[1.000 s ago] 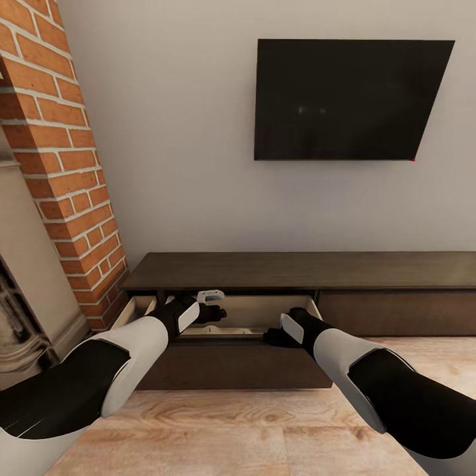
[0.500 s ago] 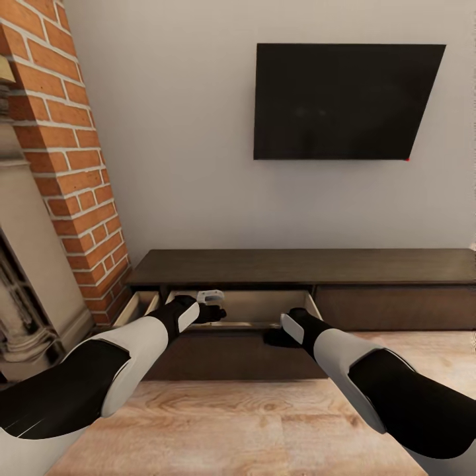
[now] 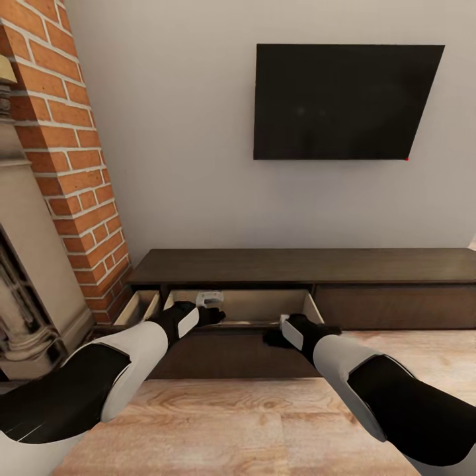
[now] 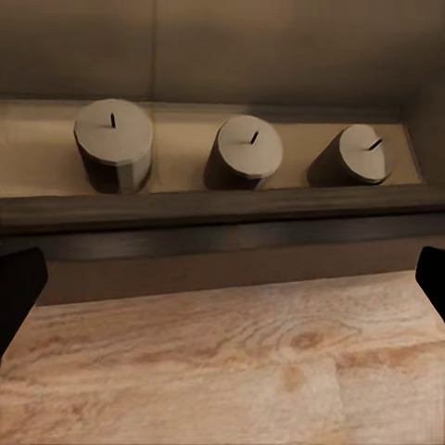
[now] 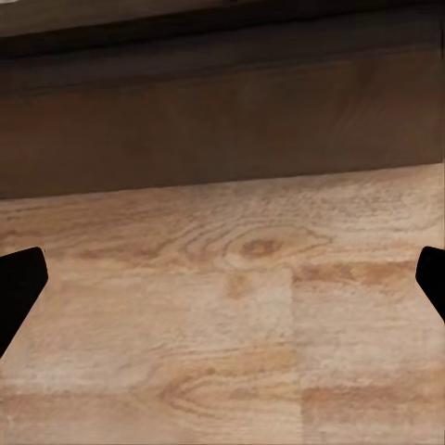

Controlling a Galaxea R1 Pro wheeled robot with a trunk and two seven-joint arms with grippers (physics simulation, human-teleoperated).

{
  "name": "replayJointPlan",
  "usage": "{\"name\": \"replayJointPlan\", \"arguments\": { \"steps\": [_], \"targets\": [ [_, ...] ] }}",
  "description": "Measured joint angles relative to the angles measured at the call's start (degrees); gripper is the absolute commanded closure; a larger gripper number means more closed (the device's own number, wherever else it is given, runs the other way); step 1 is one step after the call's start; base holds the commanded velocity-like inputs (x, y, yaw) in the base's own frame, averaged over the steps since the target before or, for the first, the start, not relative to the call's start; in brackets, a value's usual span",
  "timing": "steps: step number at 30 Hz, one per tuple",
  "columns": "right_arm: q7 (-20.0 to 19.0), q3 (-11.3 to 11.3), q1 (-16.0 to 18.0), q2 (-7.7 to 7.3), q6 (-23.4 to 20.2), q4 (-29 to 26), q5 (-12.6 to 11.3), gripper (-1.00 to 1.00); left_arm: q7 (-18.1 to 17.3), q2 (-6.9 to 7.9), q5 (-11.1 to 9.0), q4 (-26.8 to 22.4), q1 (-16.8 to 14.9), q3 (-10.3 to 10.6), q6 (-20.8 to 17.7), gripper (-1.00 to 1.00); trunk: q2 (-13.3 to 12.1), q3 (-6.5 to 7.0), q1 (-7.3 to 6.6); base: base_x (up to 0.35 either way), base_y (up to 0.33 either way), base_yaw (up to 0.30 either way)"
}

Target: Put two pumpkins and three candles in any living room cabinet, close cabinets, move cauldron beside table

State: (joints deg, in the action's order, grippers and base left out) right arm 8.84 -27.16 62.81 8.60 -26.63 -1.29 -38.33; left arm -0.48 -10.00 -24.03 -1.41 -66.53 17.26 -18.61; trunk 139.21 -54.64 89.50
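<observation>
Left wrist view: three candles (image 4: pixel 247 148) upright in a row inside the open drawer (image 3: pixel 264 306) of the cabinet (image 3: pixel 304 266). Left gripper (image 3: pixel 210 316) and right gripper (image 3: pixel 274 336) at the drawer front, both spread, empty. Outstanding, likely: drawer closing; pumpkins, cauldron unaccounted.

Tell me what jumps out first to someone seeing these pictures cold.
First, the three candles standing in a row inside the open drawer of the low dark cabinet, plain in the left wrist view. Next, both arms reaching to that drawer's front, the left gripper and right gripper open and empty. Above, a black TV hangs on the wall, with a brick fireplace at left.
</observation>
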Motion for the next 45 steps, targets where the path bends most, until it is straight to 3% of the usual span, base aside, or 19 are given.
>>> {"name": "replayJointPlan", "arguments": {
  "steps": [1, 6, 13, 19, 21, 23, 30, 36, 41, 45],
  "targets": [
    [-0.1, 0.1, -0.1, -0.01, 1.3, 0.1, 0.0, -1.00, 0.0, 0.01, 0.1, 1.3, 0.6, 0.0, 3.1, -1.00, 0.4, -0.18, 0.22, 0.000, 0.000, 0.000],
    [-0.9, 0.1, -1.9, -0.13, 2.7, 0.2, 0.1, -1.00, 0.1, 0.02, 0.1, 2.4, 2.2, -0.1, 6.3, -1.00, 2.4, -1.08, 1.32, 0.000, 0.000, 0.000],
    [-1.2, 0.1, -5.0, -0.22, 8.3, 0.1, 0.3, -1.00, 0.1, 0.02, 0.1, 2.6, 4.7, -0.2, 7.5, -1.00, 4.0, -2.46, 2.27, 0.000, 0.000, 0.000],
    [-3.1, 0.2, -6.3, -0.25, 9.7, 0.1, 3.9, -1.00, 0.1, 0.02, 0.1, 2.6, 5.9, -0.1, 12.6, -1.00, 4.1, -3.79, 2.43, 0.000, 0.000, 0.000],
    [-4.6, 0.2, -6.8, -0.25, 12.7, 0.1, 6.5, -1.00, 0.2, 0.02, 0.2, 2.6, 6.1, -0.1, 13.7, -1.00, 4.1, -4.23, 2.48, 0.000, 0.000, 0.000],
    [-4.9, 0.2, -7.0, -0.25, 14.2, 0.1, 7.4, -1.00, 0.5, 0.02, 0.1, 2.6, 6.1, -0.1, 13.9, -1.00, 4.2, -4.67, 2.53, 0.000, 0.000, 0.000],
    [-5.3, 0.2, -7.4, -0.25, 18.4, 0.1, 10.9, -1.00, 5.7, 0.03, 0.1, 2.6, 6.2, -0.1, 14.4, -1.00, 4.3, -6.22, 2.71, 0.000, 0.000, 0.000],
    [-5.1, 0.4, -7.4, -0.25, 19.1, 0.0, 11.5, -1.00, 6.7, 0.03, 0.1, 2.6, 6.2, -0.1, 16.1, -1.00, 4.3, -7.56, 2.86, 0.000, 0.000, 0.000],
    [-5.2, 0.3, -7.5, -0.33, 19.5, 0.1, 11.6, -1.00, 6.7, 0.03, 0.1, 2.6, 8.2, -0.1, 19.4, -1.00, 4.4, -8.67, 2.99, 0.000, 0.000, 0.000],
    [-5.5, 0.3, -9.9, -0.42, 25.6, 0.0, 11.8, -1.00, 6.6, 0.03, 0.1, 2.5, 9.0, -0.1, 22.0, -1.00, 4.5, -9.55, 3.10, 0.000, 0.000, 0.000]
  ]
}}
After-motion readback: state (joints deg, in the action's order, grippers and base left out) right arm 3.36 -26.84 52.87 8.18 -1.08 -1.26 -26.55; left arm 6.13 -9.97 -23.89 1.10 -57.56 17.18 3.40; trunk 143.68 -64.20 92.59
